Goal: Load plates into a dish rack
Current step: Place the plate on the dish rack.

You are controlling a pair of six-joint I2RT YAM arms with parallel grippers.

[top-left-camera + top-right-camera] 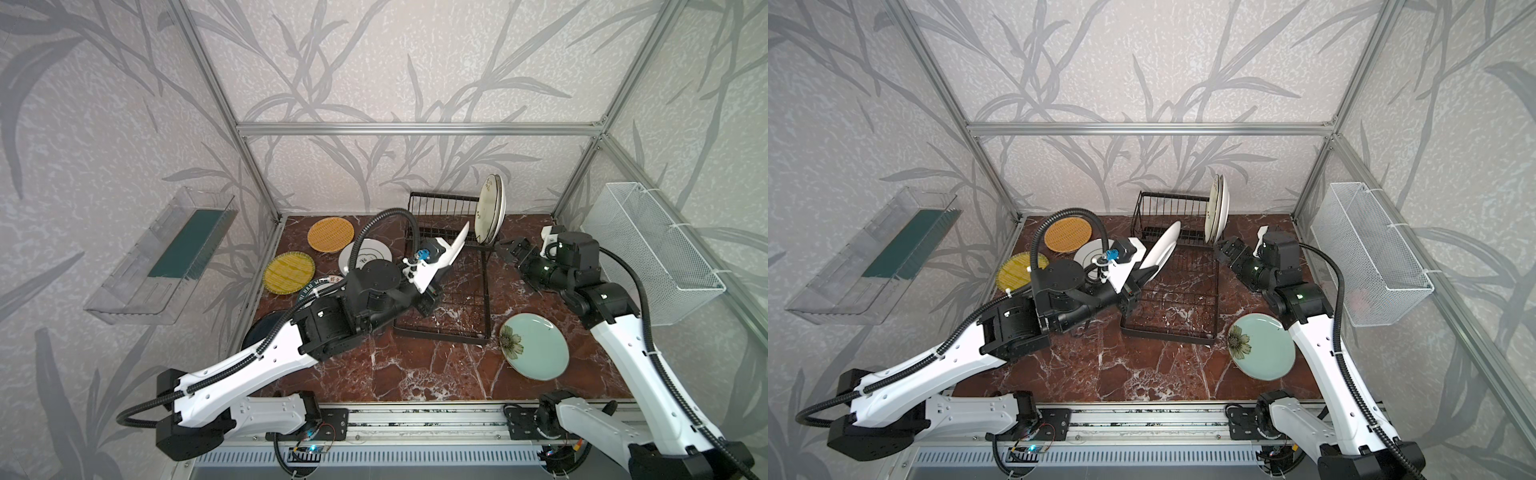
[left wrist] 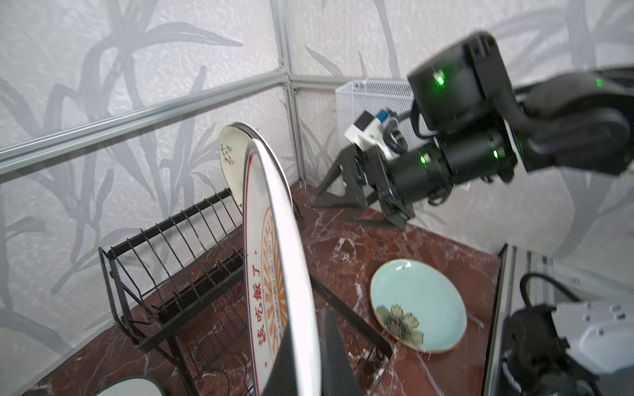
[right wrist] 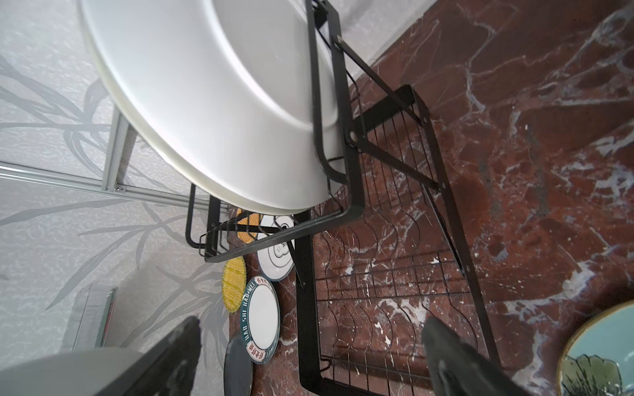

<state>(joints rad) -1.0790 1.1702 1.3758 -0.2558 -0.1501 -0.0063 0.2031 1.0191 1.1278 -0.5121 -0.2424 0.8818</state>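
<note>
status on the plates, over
Left gripper shut on white plate, tilted over rack. Right gripper open, empty, near two racked plates. Nothing in the way.

Table (image 1: 415,374): red-brown marble, white veins. Dish rack (image 1: 440,335): black wire. Far left: orange woven plate (image 1: 331,235), then yellow woven plate (image 1: 289,273) nearer. Near right: teal plate (image 1: 534,351), pale, with a dark flower. Sunburst plate (image 2: 267,274): white, orange rays, red characters. Racked plate (image 1: 488,208): cream, small sprig. Walls (image 1: 374,62): grey leaf print.
</note>
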